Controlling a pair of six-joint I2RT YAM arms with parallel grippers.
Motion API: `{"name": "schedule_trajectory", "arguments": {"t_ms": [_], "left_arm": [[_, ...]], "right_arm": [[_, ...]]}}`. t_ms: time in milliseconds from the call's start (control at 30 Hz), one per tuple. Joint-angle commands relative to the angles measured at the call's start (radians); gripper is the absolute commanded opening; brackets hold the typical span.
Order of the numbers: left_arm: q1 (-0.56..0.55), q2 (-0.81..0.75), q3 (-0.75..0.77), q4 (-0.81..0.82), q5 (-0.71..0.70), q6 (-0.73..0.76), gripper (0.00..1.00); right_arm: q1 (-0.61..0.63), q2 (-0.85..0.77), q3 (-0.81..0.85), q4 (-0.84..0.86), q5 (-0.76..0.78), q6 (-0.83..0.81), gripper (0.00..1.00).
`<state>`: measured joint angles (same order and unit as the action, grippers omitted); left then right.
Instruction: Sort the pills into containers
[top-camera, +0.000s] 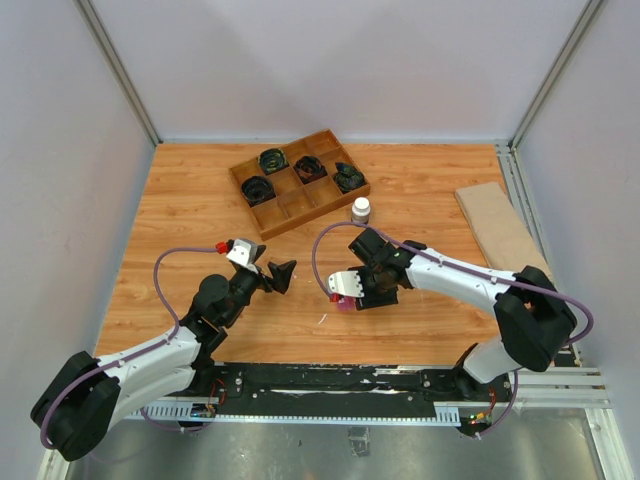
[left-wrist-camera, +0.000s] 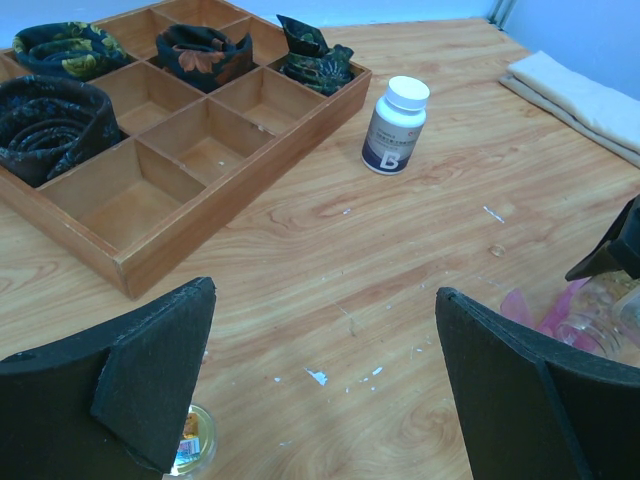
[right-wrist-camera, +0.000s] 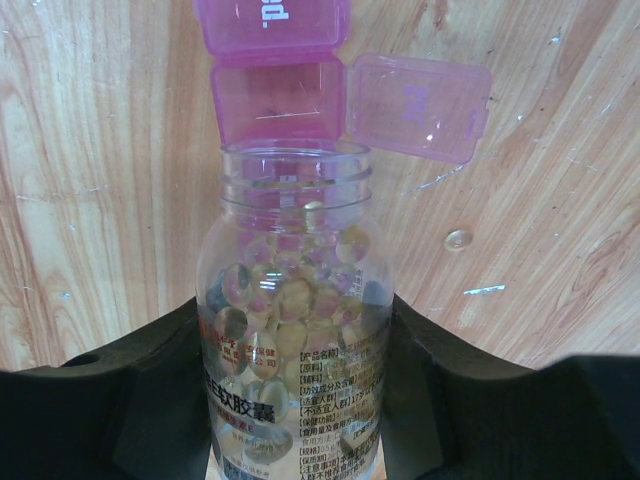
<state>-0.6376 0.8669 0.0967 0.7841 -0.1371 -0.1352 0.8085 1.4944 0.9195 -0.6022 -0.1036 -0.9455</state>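
My right gripper (right-wrist-camera: 295, 330) is shut on a small clear glass jar (right-wrist-camera: 290, 300) that holds several tan-yellowish pills (right-wrist-camera: 285, 300). The jar is tilted, its open mouth over the pink container strip (right-wrist-camera: 275, 95). One compartment's lid (right-wrist-camera: 418, 105) stands open. One loose pill (right-wrist-camera: 458, 239) lies on the wood to the right. In the top view the right gripper (top-camera: 356, 284) sits over the strip (top-camera: 345, 303) near the table's middle. My left gripper (top-camera: 275, 274) is open and empty, left of it. In the left wrist view the left gripper (left-wrist-camera: 325, 300) hovers over bare wood, with the strip (left-wrist-camera: 545, 305) at the right edge.
A brown wooden divided tray (top-camera: 300, 200) with black coiled items stands at the back. A white-capped bottle (top-camera: 361, 210) stands beside it, also in the left wrist view (left-wrist-camera: 395, 125). A folded light cloth lies at the right. A small round lid (left-wrist-camera: 190, 442) lies under my left finger.
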Motion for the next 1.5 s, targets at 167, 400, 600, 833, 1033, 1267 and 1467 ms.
{"name": "schedule_trajectory", "arguments": {"t_ms": [167,400,600,833,1033,1267,1467], "left_arm": [[-0.007,-0.005,-0.002,0.038,-0.010,0.014,0.96],[-0.007,-0.002,-0.001,0.038,-0.008,0.014,0.96],[-0.006,0.001,0.000,0.038,-0.009,0.014,0.96],[-0.007,-0.001,0.000,0.038,-0.008,0.014,0.96],[-0.007,0.000,0.000,0.038,-0.008,0.014,0.96],[-0.007,0.002,0.000,0.038,-0.008,0.014,0.96],[-0.007,-0.001,0.000,0.038,-0.008,0.014,0.96]], "right_arm": [[0.009,0.024,0.015,-0.025,0.057,0.010,0.01],[0.009,0.025,0.025,-0.035,0.064,0.014,0.01],[0.008,0.013,0.026,-0.032,0.069,0.021,0.01],[0.010,-0.020,0.012,-0.004,0.051,0.020,0.01],[0.006,-0.023,0.008,0.005,0.061,0.020,0.01],[0.004,0.005,0.006,0.009,0.100,0.022,0.01],[-0.003,0.025,0.017,-0.007,0.112,0.032,0.01]]}}
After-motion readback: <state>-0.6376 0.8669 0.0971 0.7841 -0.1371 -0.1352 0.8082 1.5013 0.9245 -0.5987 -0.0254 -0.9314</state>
